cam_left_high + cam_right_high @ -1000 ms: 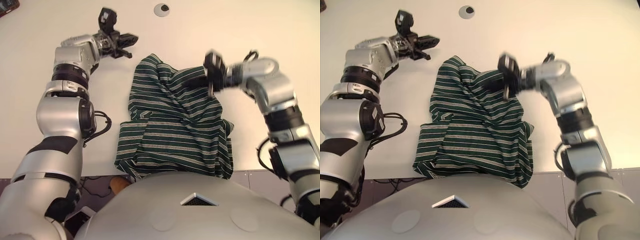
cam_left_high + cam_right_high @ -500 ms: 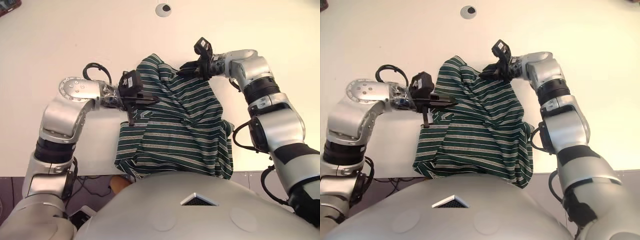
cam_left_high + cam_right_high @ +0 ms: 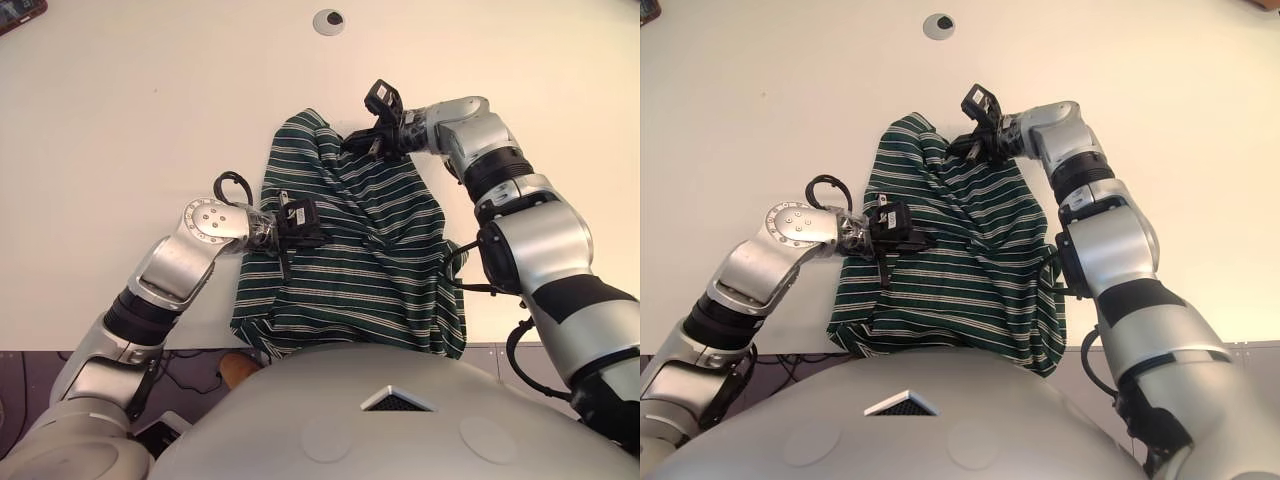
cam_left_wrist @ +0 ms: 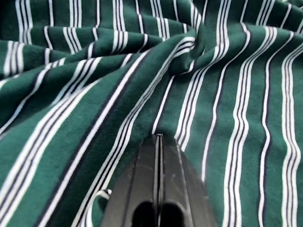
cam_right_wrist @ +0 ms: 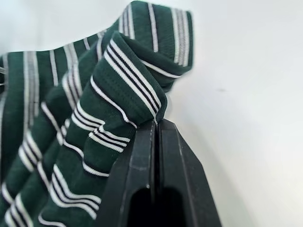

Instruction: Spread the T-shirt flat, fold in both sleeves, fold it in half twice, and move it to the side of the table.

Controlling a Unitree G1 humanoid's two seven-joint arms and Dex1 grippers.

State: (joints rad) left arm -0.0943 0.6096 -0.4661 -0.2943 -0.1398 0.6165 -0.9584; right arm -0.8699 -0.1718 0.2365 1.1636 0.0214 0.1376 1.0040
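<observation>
The crumpled T-shirt (image 3: 350, 270) lies in the middle of the table (image 3: 120, 120) by its near edge, with the right gripper (image 5: 155, 122) clamped on a fold at the shirt's far edge and the left gripper (image 4: 158, 136) resting shut on cloth at its left side.

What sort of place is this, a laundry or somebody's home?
Most likely a robotics lab or test room, not a home. One striped T-shirt lies crumpled on a plain pale table with a round cable port in it, and the robot's right hand is pinching the cloth while its shut left hand rests on it.
</observation>
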